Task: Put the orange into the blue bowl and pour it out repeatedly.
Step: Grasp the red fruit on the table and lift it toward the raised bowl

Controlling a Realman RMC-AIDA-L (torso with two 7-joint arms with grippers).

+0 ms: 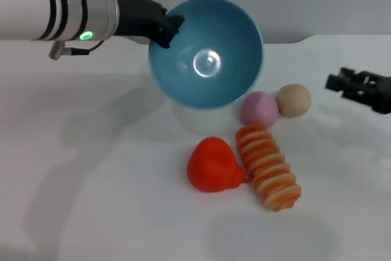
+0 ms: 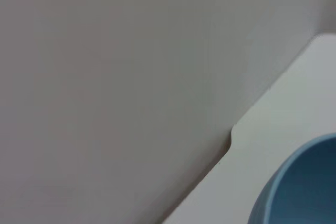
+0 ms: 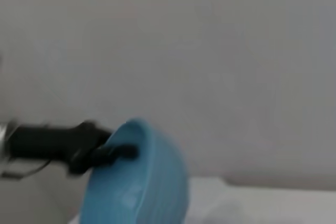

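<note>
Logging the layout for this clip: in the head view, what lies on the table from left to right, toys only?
orange → striped roll → tan ball. The pink ball is left out, since it overlaps the roll's span.

White arm (image 1: 30, 7) — black end effector (image 1: 165, 29)

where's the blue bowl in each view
Head view: blue bowl lifted and tipped, upper centre, left gripper clamped on its rim.
Left wrist view: only its rim shows.
Right wrist view: seen side-on.
Shared landmark: the white table.
</note>
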